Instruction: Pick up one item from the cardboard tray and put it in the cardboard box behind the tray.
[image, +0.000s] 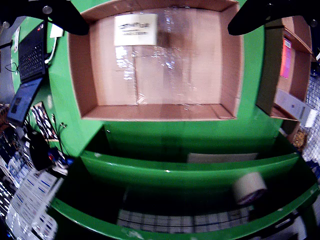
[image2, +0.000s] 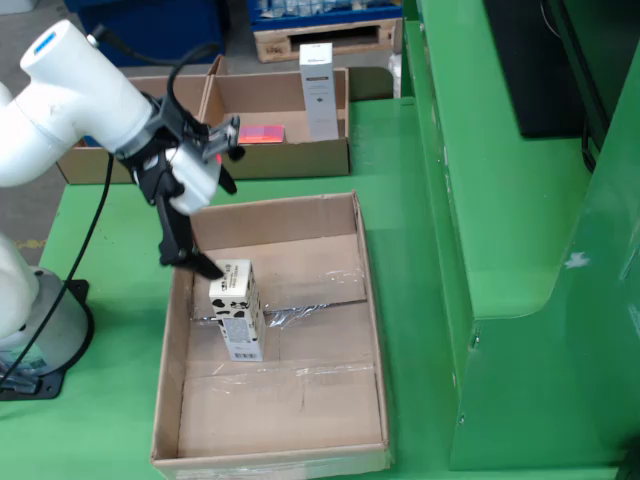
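One white carton with black cow patches stands upright in the large brown cardboard box. The black two-fingered gripper hangs just above it, jaws spread wide, holding nothing. Behind sits one shallow cardboard tray holding one tall white box and one flat pink packet.

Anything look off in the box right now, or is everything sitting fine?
All fine: the small carton in the cardboard box stands upright, just under the pincer. The clear tape across the box floor is wrinkled. Nothing spilled or torn.
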